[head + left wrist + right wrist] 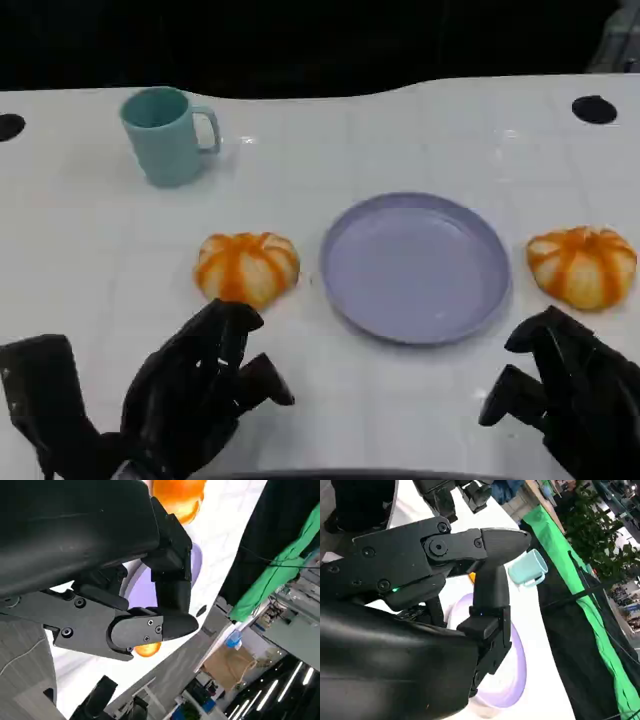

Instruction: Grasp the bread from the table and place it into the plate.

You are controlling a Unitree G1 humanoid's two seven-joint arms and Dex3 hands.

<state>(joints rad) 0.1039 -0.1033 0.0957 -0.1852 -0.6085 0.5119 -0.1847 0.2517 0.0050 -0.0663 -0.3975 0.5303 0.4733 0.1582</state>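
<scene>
- The black left hand (195,395) is hovering low over the glossy white table (90,250), fingers slightly apart and holding nothing.
- Just beyond its fingertips, a round, ridged orange-and-cream bread roll (247,268) is sitting.
- The black right hand (565,390) is hanging with fingers loosely apart, holding nothing; a second matching roll (582,264) is lying just past them.
- A smooth, shallow lavender plate (345,300) is lying between the rolls.
- A teal plastic mug (165,135) is standing well beyond the left fingers.
</scene>
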